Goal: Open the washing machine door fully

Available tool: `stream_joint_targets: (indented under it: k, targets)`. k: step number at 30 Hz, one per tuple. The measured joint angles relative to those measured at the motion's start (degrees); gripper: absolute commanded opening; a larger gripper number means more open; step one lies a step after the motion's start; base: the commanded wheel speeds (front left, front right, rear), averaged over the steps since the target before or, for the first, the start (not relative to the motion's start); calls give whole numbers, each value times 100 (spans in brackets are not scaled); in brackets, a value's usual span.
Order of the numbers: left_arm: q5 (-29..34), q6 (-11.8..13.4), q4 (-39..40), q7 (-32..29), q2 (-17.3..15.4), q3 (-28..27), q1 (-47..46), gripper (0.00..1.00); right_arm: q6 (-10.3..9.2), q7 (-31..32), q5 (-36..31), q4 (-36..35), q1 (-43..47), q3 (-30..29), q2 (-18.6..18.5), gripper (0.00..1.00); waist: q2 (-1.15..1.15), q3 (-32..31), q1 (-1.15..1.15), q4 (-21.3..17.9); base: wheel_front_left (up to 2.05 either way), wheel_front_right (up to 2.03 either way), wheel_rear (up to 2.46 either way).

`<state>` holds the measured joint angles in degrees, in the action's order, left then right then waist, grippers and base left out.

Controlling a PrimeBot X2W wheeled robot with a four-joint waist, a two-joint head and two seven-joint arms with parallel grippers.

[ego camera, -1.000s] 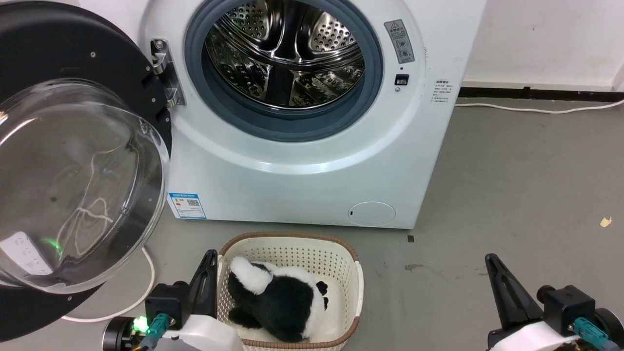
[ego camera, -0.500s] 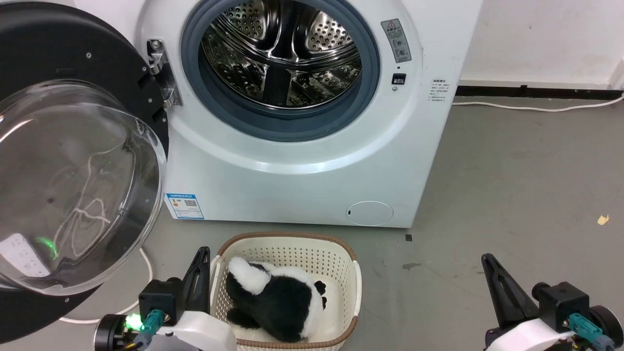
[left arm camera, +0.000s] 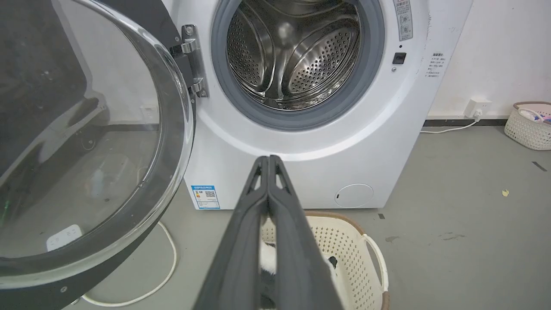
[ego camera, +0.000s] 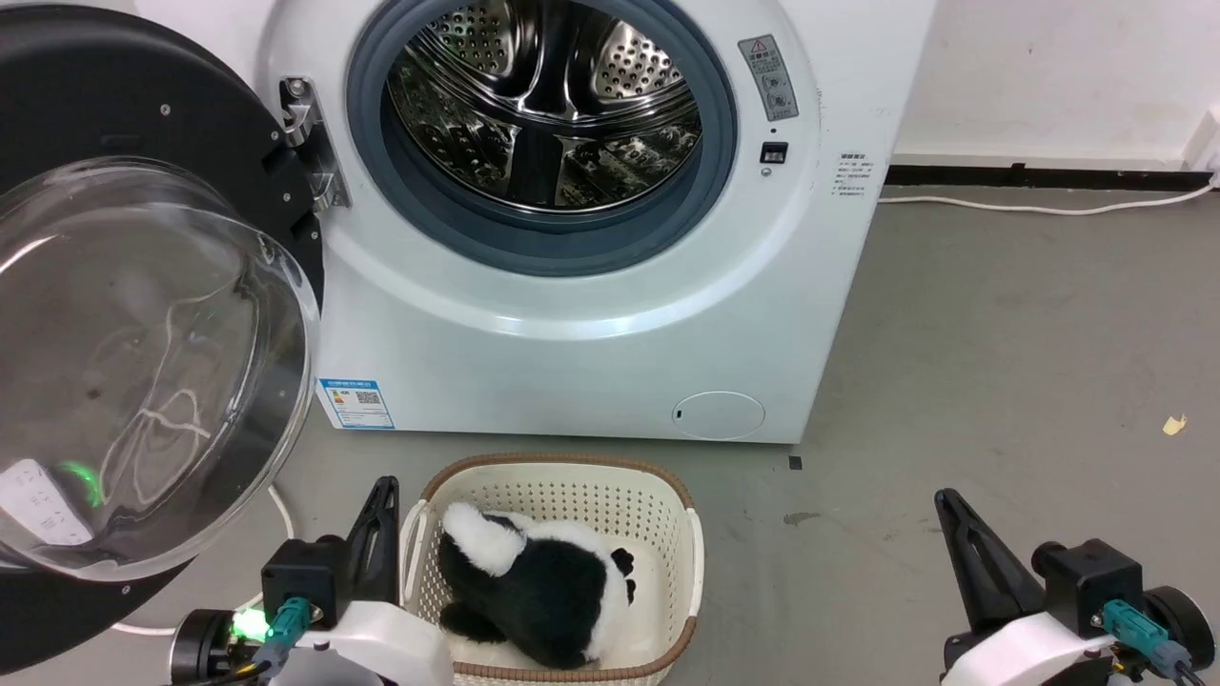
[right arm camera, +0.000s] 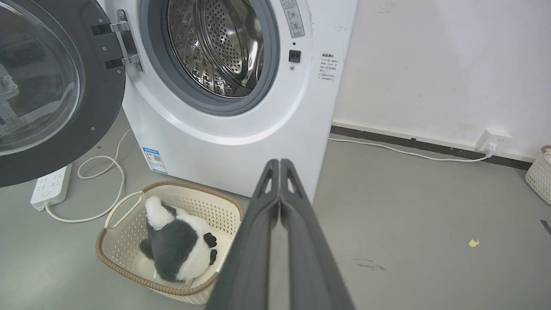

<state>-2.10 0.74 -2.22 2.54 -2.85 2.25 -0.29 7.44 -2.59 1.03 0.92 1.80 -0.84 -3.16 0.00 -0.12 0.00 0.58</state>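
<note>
Left of the washing machine (ego camera: 572, 333), the washing machine door (ego camera: 143, 333) stands swung wide off the drum (ego camera: 543, 105). In front of the machine, my left pincer (ego camera: 384, 495) and right pincer (ego camera: 945, 505) are both closed, holding nothing.

Bare laundry corner
A front-loading washing machine (ego camera: 572, 353) stands on a grey concrete floor (ego camera: 1001, 381) by a white wall (ego camera: 1048, 76), with a laundry basket (ego camera: 572, 500) and a power strip (right arm camera: 49, 187).

The view shifted slightly; left tool (ego camera: 385, 488) drew leftward from the basket (ego camera: 556, 461).
</note>
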Motion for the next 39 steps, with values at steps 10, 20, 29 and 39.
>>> stream_joint_targets:
  k: [10, 20, 29, 39]
  targets:
    - [66, -41, 93, -118, 0, -116, 0, 0, 0, 141, -16, -27, -35, 35, 1, 0, 0, 6, 0, -31, 0, 0, 0]
    - [153, -43, 192, -238, 0, -188, 0, 0, 0, 254, -58, -64, -103, 74, 1, 0, 0, 12, 0, -58, 0, 0, 0]
    - [159, -44, 199, -253, 0, -212, 0, 0, 0, 256, -58, -67, -104, 85, 1, 0, 0, 12, 0, -58, 0, 0, 0]
    - [159, -49, 200, -253, 0, -214, 0, 0, 0, 256, -59, -67, -105, 87, 1, 0, 0, 12, 0, -58, 0, 0, 0]
